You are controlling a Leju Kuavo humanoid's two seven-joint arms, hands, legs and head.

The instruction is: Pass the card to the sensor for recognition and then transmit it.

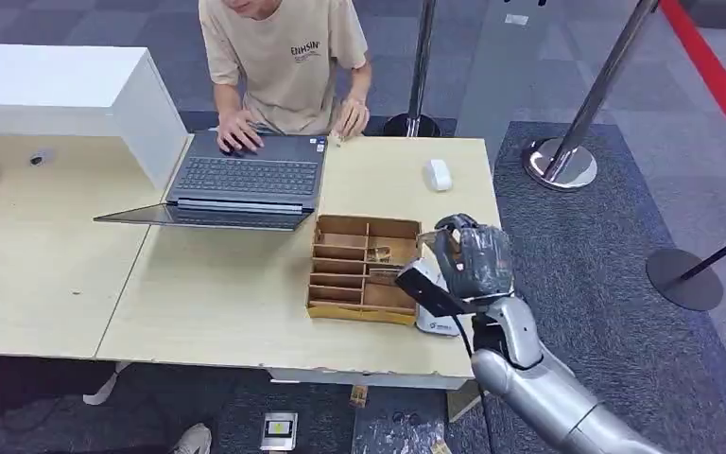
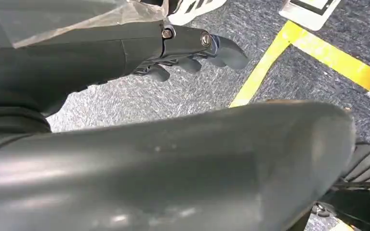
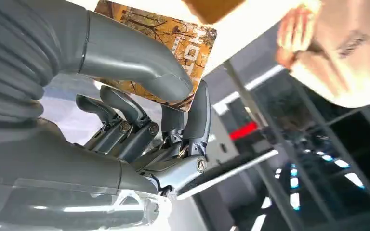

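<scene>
One card [image 3: 173,43], printed with an orange autumn-tree picture, is pinched in the right robot hand [image 1: 468,265]: in the right wrist view the thick grey thumb [image 3: 139,67] presses on its face while the darker fingers [image 3: 200,115] close against its other side. From the head view that hand is raised over the right end of the desk [image 1: 227,312], just right of the wooden divided box [image 1: 359,270] and above a small white sensor unit [image 1: 435,322] that lies at the desk's near right edge; the card itself is hard to make out there. The left robot hand [image 2: 197,53] hangs low over grey carpet [image 2: 173,96] crossed by a yellow line, its fingers loosely curled with nothing in them. At the far side of the desk a person [image 1: 288,57] in a beige shirt rests one hand on an open laptop [image 1: 241,180] and the other on the desk beside it. A white mouse [image 1: 438,174] lies right of the laptop.
</scene>
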